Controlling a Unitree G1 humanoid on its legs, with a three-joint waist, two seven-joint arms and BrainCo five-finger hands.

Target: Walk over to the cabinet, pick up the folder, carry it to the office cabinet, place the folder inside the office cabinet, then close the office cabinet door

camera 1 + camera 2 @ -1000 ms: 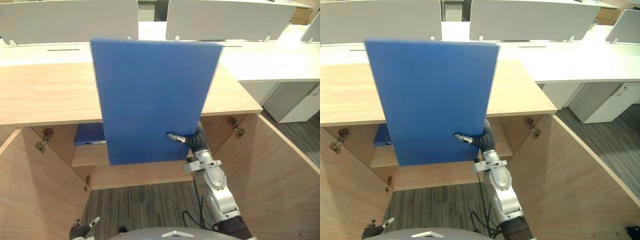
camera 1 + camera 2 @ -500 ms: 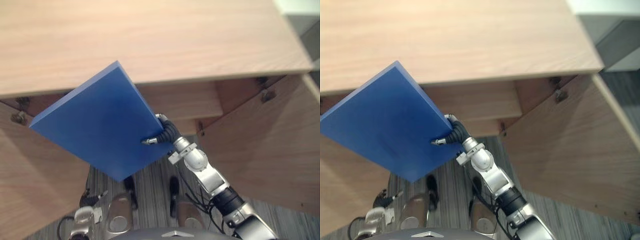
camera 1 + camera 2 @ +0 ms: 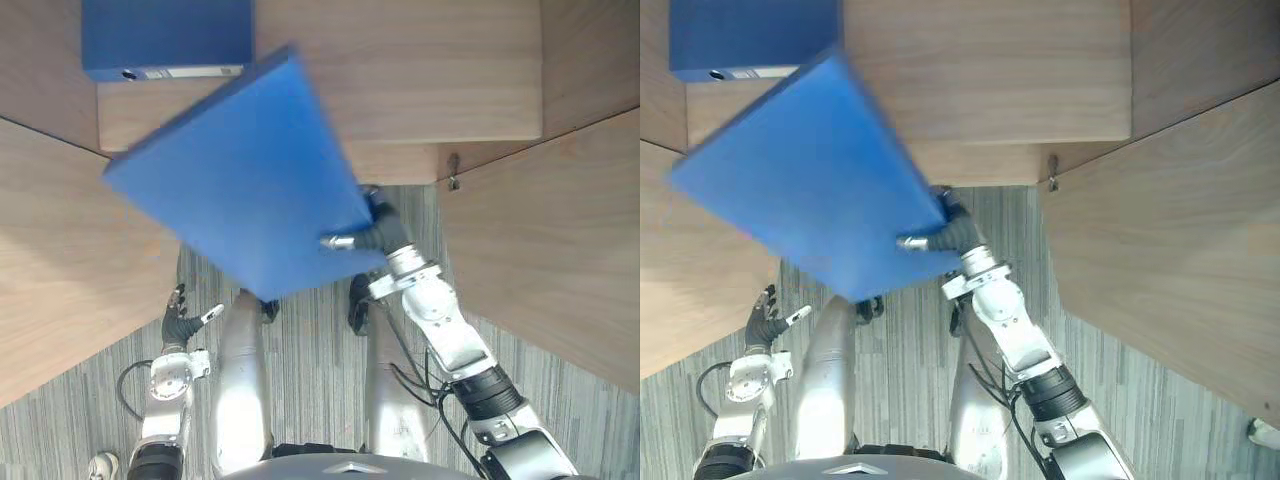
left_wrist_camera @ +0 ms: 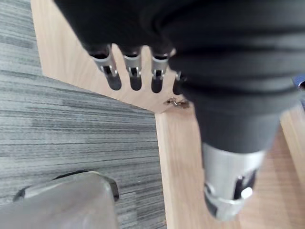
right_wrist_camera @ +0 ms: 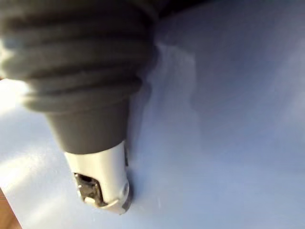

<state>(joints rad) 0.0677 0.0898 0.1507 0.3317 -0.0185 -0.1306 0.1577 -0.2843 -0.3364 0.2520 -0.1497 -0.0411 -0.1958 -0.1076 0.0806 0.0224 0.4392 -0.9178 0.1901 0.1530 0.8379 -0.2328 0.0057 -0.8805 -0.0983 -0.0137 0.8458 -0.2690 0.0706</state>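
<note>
The blue folder (image 3: 235, 175) is closed and flat, tilted in the air before the wooden office cabinet (image 3: 420, 70). The right hand (image 3: 372, 232) pinches its lower corner. The cabinet door (image 3: 540, 250) stands open.

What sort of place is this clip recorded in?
Probably an office: a wooden cabinet with both doors open, a blue binder on its shelf, and grey striped carpet. The right hand holds a blue folder before it.
</note>
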